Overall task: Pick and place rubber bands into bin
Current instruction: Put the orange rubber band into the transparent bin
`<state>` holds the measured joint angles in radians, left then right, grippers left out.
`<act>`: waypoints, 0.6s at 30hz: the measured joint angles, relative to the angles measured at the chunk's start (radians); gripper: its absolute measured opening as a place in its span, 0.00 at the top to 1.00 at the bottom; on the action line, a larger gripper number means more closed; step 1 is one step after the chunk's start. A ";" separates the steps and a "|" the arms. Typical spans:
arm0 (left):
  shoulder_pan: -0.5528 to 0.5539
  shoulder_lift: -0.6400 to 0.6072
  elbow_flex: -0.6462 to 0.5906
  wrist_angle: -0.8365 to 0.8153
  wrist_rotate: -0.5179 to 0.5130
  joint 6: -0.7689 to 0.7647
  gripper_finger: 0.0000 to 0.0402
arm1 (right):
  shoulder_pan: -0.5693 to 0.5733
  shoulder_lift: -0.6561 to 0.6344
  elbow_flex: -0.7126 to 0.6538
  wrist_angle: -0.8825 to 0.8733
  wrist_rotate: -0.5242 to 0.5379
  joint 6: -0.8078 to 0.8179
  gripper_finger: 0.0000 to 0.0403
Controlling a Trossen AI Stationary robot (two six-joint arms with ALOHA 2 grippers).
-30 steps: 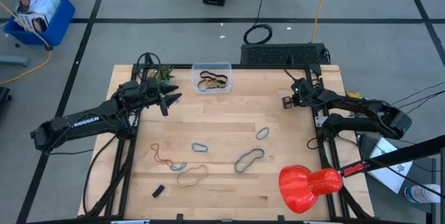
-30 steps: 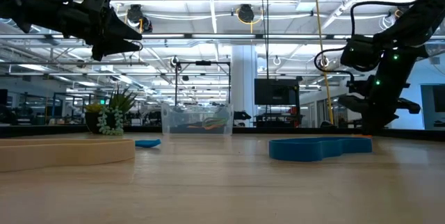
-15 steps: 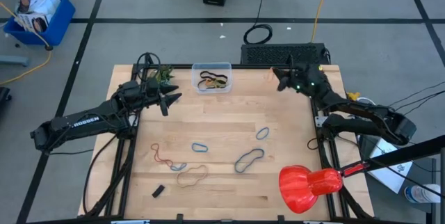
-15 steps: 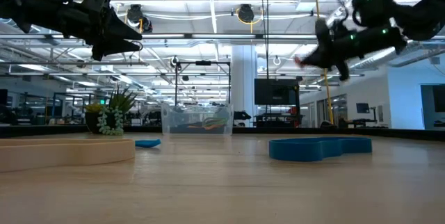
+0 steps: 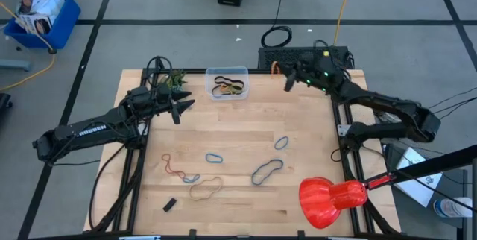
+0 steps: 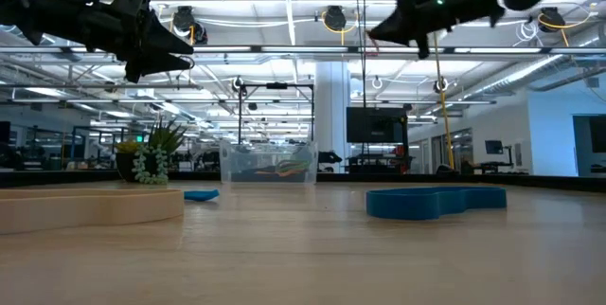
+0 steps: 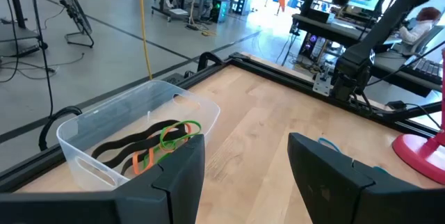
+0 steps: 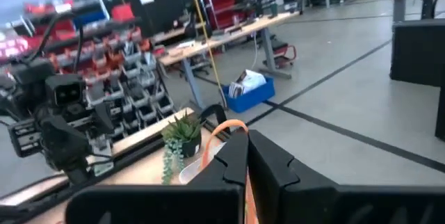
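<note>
Rubber bands lie scattered on the light wood-plank table (image 5: 238, 121): a thin reddish loop (image 5: 173, 167) near the left, a small blue loop (image 5: 215, 156) mid-table, a tan wavy loop (image 5: 206, 188) toward the front, a grey-blue elongated loop (image 5: 267, 171) running diagonally, and a small blue-grey oval (image 5: 282, 142) to the right, its long axis also diagonal. All are thin, floppy and flat on the wood, well apart from the bin.

Clear plastic bin (image 5: 227, 83), rectangular with rounded corners, sits at the table's far edge. It holds a black wavy band (image 7: 135, 142), a green loop (image 7: 179, 134) and an orange band (image 7: 144, 159), tangled together along the bin's long axis.

Left gripper (image 5: 183, 106) hovers above the table just left of the bin, pointing toward it, dark fingers clearly apart in the left wrist view.

Right gripper (image 5: 286, 80) is raised high over the far edge, right of the bin, pointing toward it. Fingers pinched together on an orange rubber band (image 8: 224, 128), which arcs up from the tips as a thin loop.

Small potted plant (image 5: 174, 82) stands behind the left gripper. Small black block (image 5: 169, 204) lies near the front left. Glossy red bulb-shaped object (image 5: 332, 198) rests at the front right corner.
</note>
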<state>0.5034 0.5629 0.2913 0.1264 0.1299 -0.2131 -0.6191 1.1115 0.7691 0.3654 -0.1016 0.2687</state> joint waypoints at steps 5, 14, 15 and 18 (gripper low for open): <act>0.000 0.000 0.000 0.000 0.000 0.000 0.47 | 0.040 0.151 0.160 -0.073 0.023 -0.055 1.00; 0.000 0.000 0.000 0.001 0.000 0.000 0.47 | 0.115 0.439 0.477 -0.265 0.024 -0.134 1.00; 0.000 0.000 0.000 0.001 0.000 0.000 0.47 | 0.120 0.469 0.511 -0.283 0.025 -0.137 1.00; 0.000 0.000 0.000 0.001 0.000 0.000 0.47 | 0.134 0.558 0.587 -0.300 0.026 -0.151 1.00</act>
<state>0.5034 0.5627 0.2912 0.1272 0.1299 -0.2134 -0.4849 1.6691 1.3557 0.0656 -0.0757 0.1181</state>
